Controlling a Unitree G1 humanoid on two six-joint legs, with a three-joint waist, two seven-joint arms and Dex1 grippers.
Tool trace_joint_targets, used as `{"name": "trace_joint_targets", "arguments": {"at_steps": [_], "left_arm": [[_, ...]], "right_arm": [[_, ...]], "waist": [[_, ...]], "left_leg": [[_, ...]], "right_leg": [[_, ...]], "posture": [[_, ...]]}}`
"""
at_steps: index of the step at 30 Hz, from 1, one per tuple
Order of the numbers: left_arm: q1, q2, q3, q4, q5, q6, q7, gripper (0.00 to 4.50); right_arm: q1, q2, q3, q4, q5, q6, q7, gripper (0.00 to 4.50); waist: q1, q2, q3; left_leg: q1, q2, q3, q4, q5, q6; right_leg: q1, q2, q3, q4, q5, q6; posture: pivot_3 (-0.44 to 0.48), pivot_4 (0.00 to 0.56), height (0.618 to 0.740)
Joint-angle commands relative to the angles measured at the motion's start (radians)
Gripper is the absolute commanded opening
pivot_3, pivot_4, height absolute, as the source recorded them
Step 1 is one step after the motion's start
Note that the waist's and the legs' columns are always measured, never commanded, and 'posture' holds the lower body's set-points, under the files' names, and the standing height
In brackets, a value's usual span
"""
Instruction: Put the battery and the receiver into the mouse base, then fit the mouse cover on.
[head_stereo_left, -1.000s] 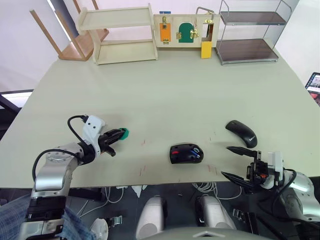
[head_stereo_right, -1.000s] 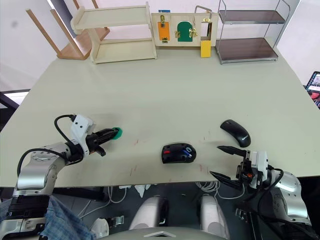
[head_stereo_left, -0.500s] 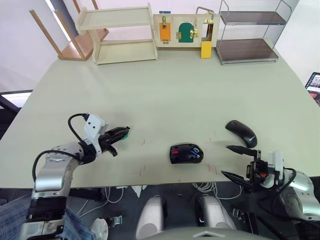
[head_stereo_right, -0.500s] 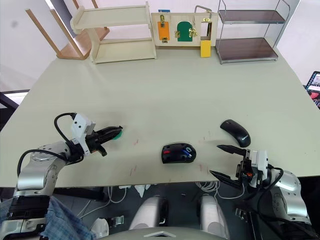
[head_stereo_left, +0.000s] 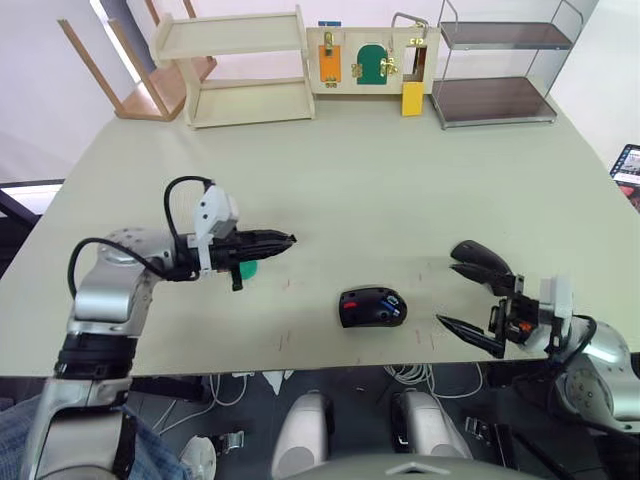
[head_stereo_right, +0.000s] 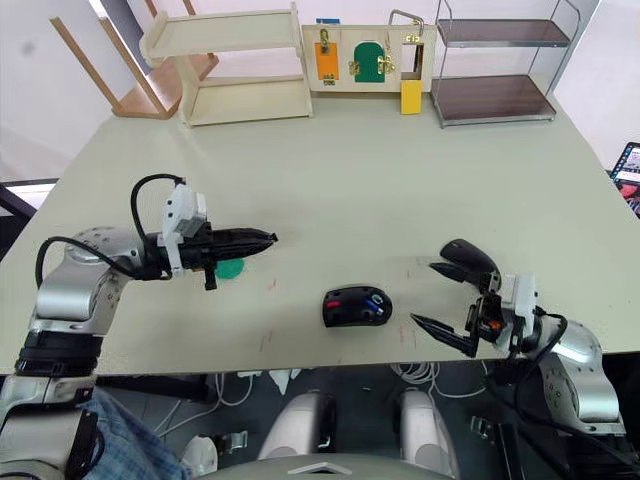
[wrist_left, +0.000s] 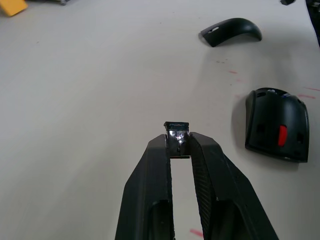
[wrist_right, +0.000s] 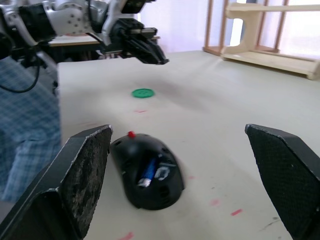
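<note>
At the near right edge of the table (head_stereo_left: 330, 170) the right gripper (head_stereo_left: 468, 299) hovers with its two fingers spread wide and nothing between them, its far finger close over the mouse cover (head_stereo_left: 484, 262), which lies just beyond it. Left of it, mid-table, the mouse base (head_stereo_left: 372, 306) lies open-side up with the battery (wrist_right: 148, 173) lying in its compartment. Farther left, the left gripper (wrist_left: 179, 143) is raised off the table above a green disc (head_stereo_right: 231, 268), fingers nearly together, pinching a small black piece, probably the receiver (wrist_left: 177, 132), at their tips.
</note>
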Motion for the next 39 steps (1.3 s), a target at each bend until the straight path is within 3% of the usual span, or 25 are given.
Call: {"name": "trace_joint_targets", "arguments": {"at_steps": [1, 9, 17, 22, 26, 33, 37, 38, 39], "left_arm": [[-0.069, -0.01, -0.047, 0.0, 0.004, -0.031, -0.07, 0.18], [-0.2, -0.062, -0.147, 0.038, 0.034, -0.111, -0.195, 0.18], [-0.252, -0.124, -0.179, 0.053, 0.033, -0.17, -0.256, 0.18], [-0.283, -0.15, -0.216, 0.078, 0.055, -0.231, -0.305, 0.18], [-0.298, -0.164, -0.232, 0.084, 0.06, -0.246, -0.312, 0.18], [-0.313, -0.174, -0.249, 0.083, 0.06, -0.245, -0.309, 0.18], [-0.314, -0.172, -0.251, 0.082, 0.058, -0.25, -0.312, 0.09], [-0.314, -0.171, -0.25, 0.08, 0.057, -0.249, -0.311, 0.09], [-0.315, -0.171, -0.25, 0.08, 0.057, -0.249, -0.311, 0.09]], "right_arm": [[-0.016, -0.048, -0.02, -0.126, 0.058, 0.16, -0.103, 4.5], [-0.137, -0.178, -0.031, -0.343, 0.278, 0.639, -0.384, 4.5], [-0.368, -0.249, -0.055, -0.292, 0.726, 1.044, -0.694, 4.5], [-0.45, -0.299, 0.023, -0.165, 1.149, 1.127, -0.972, 4.5], [-0.49, -0.315, 0.1, -0.119, 1.336, 1.088, -1.145, 4.5], [-0.533, -0.241, 0.169, -0.085, 1.37, 1.079, -1.278, 4.5], [-0.548, -0.185, 0.182, -0.079, 1.37, 1.085, -1.319, 3.51], [-0.552, -0.172, 0.182, -0.076, 1.37, 1.088, -1.325, 3.02], [-0.557, -0.159, 0.182, -0.074, 1.37, 1.089, -1.333, 3.02]], "waist": [[0.0, 0.0, 0.0], [-0.001, -0.002, 0.002], [-0.001, -0.005, 0.004], [-0.001, -0.005, 0.004], [-0.002, -0.005, 0.004], [-0.003, -0.006, 0.004], [-0.003, -0.006, 0.004], [-0.003, -0.006, 0.004], [-0.003, -0.006, 0.004]], "left_leg": [[0.0, 0.0, 0.0, 0.0, 0.0, 0.0], [-0.001, 0.0, -0.001, 0.001, 0.0, 0.0], [-0.005, 0.0, -0.002, 0.002, 0.0, 0.0], [-0.01, 0.0, -0.004, 0.002, 0.0, 0.0], [-0.015, 0.0, -0.005, 0.006, -0.001, 0.002], [-0.015, 0.0, -0.005, 0.006, -0.002, 0.003], [-0.016, 0.0, -0.005, 0.006, -0.002, 0.003], [-0.016, 0.0, -0.005, 0.006, -0.002, 0.003], [-0.016, 0.0, -0.005, 0.006, -0.002, 0.003]], "right_leg": [[0.0, 0.0, 0.0, 0.0, 0.0, 0.0], [0.0, 0.0, 0.0, 0.0, 0.0, 0.0], [-0.002, 0.0, -0.001, 0.0, 0.001, -0.002], [-0.005, 0.0, -0.003, -0.001, 0.002, -0.002], [-0.008, 0.0, -0.004, -0.002, 0.004, 0.002], [-0.008, 0.001, -0.003, -0.002, 0.004, 0.002], [-0.009, 0.001, -0.003, -0.002, 0.004, 0.002], [-0.009, 0.001, -0.003, -0.002, 0.004, 0.002], [-0.009, 0.001, -0.003, -0.002, 0.004, 0.002]], "posture": [[0.0, 0.15, 0.74], [0.0, 0.15, 0.74], [0.0, 0.15, 0.74], [0.0, 0.15, 0.74], [0.0, 0.15, 0.74], [0.0, 0.15, 0.74], [0.0, 0.15, 0.74], [0.0, 0.15, 0.74], [0.0, 0.15, 0.74]]}}
